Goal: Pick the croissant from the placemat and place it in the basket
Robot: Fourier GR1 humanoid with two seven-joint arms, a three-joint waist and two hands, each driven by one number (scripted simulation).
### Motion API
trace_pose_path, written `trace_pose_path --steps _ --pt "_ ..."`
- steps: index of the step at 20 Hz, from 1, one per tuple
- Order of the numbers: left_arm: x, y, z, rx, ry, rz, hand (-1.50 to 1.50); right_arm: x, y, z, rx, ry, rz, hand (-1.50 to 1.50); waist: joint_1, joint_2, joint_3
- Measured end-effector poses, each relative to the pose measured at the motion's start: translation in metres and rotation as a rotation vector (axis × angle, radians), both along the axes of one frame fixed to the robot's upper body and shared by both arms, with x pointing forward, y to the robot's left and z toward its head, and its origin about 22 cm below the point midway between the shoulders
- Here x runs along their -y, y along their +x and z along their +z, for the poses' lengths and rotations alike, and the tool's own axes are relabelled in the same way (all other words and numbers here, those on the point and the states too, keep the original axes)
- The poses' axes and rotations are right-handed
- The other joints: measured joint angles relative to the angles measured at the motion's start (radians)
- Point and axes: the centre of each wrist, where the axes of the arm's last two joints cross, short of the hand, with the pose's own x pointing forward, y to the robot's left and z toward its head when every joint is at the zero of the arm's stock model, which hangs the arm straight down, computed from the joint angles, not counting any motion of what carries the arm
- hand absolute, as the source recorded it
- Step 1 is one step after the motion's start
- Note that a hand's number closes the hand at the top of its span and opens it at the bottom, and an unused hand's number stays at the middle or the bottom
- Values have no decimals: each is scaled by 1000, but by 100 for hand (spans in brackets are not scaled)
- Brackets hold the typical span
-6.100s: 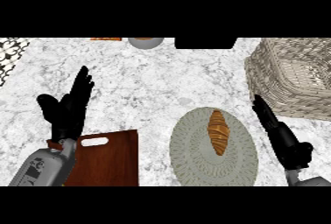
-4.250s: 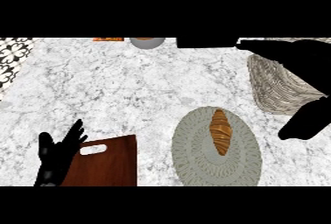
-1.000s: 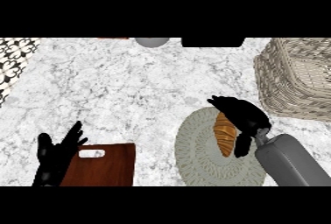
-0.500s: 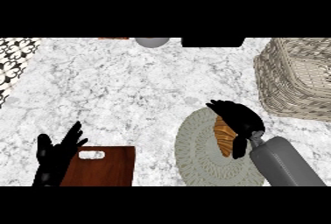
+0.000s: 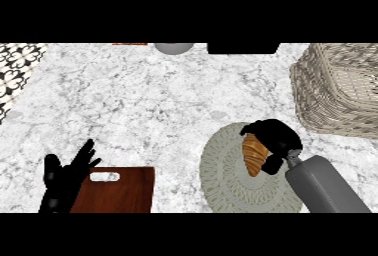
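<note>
Croissant (image 5: 253, 155) on the round placemat (image 5: 221, 175), lying under the right hand (image 5: 275, 140). Fingers curled over its right side and top end, apparently closing on it; full pinch not certain. Risk, as a judgement: flaky pastry slipping or tearing if lifted by one edge. Basket (image 5: 339, 90) up and to the right, on the worktop (image 5: 133, 100). Left hand (image 5: 63, 177) resting open beside the cutting board (image 5: 118, 192).

Bare white marbled worktop (image 5: 148, 100) lies open across the middle and left. The tall woven wicker basket (image 5: 339, 87) blocks the right edge; the dark wooden cutting board (image 5: 114, 192) fills the near-left part.
</note>
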Motion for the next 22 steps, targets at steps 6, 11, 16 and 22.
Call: trace_pose_path --steps 6,11,16,22 --pt "-2 1 1 -5 -4 -9 0 -1 6 -5 93 -37 74 150 2 -2 -3" --pt "-4 -1 2 2 -5 -10 0 0 3 -9 132 -44 96 150 0 -4 -6" --pt "-3 -3 1 0 0 7 0 -16 -7 -11 159 -63 -72 150 -9 -7 -8" --pt "-9 -3 1 -19 -2 20 0 -38 -31 0 246 -21 -301 150 -20 -5 -5"
